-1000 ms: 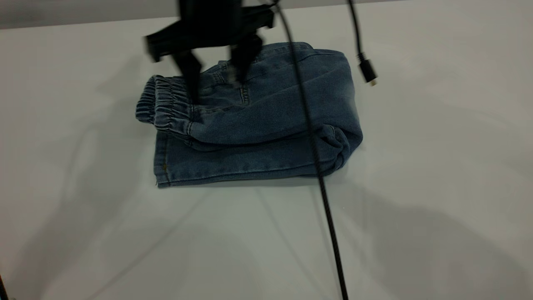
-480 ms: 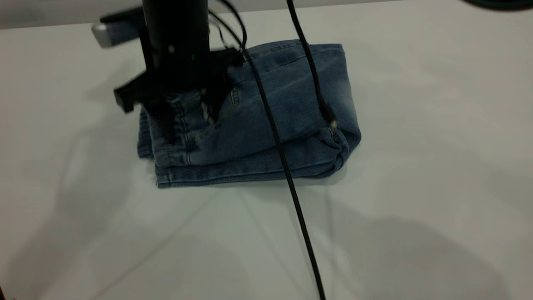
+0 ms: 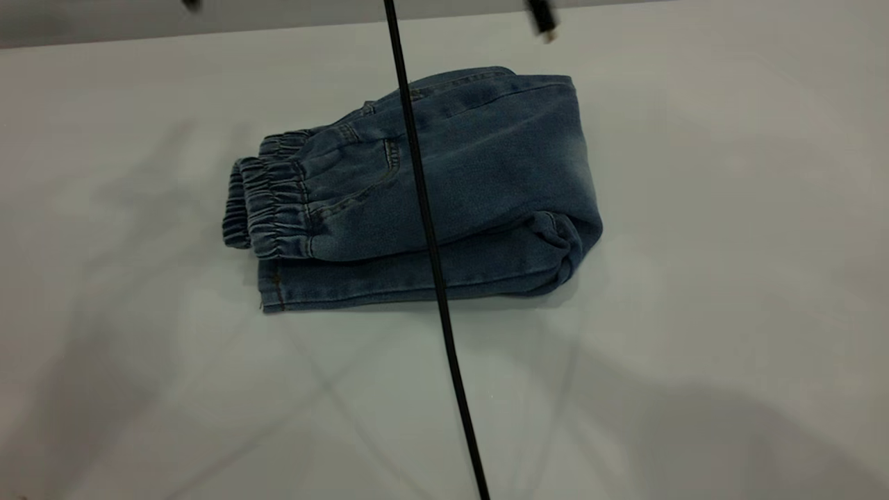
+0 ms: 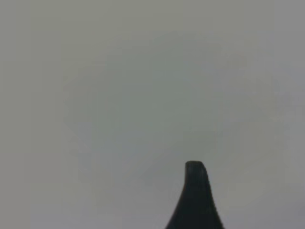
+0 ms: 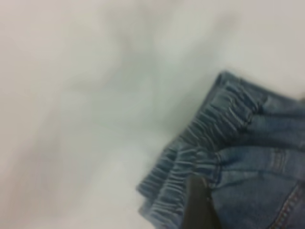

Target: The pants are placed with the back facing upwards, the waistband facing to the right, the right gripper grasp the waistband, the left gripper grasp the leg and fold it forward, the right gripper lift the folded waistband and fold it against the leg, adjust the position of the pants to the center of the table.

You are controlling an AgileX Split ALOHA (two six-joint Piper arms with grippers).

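The blue denim pants (image 3: 486, 173) lie folded in a compact stack on the white table (image 3: 694, 312), a little toward the far side. The elastic waistband (image 3: 267, 208) rests on top at the stack's left end, above the leg hem (image 3: 278, 288). Neither arm shows in the exterior view. My right gripper (image 5: 224, 202) hovers open above the waistband (image 5: 214, 129), one dark finger (image 5: 198, 200) showing and nothing held. My left gripper (image 4: 233, 195) is open over bare table (image 4: 119, 95), away from the pants.
A black cable (image 3: 430, 243) hangs across the exterior view in front of the pants, from top to bottom. A small plug (image 3: 542, 21) dangles at the top edge. Bare white table surrounds the stack on all sides.
The right arm, down at the waistband a second ago, has risen out of the exterior view. The waistband now lies flat on the stack. The cable has swung left.
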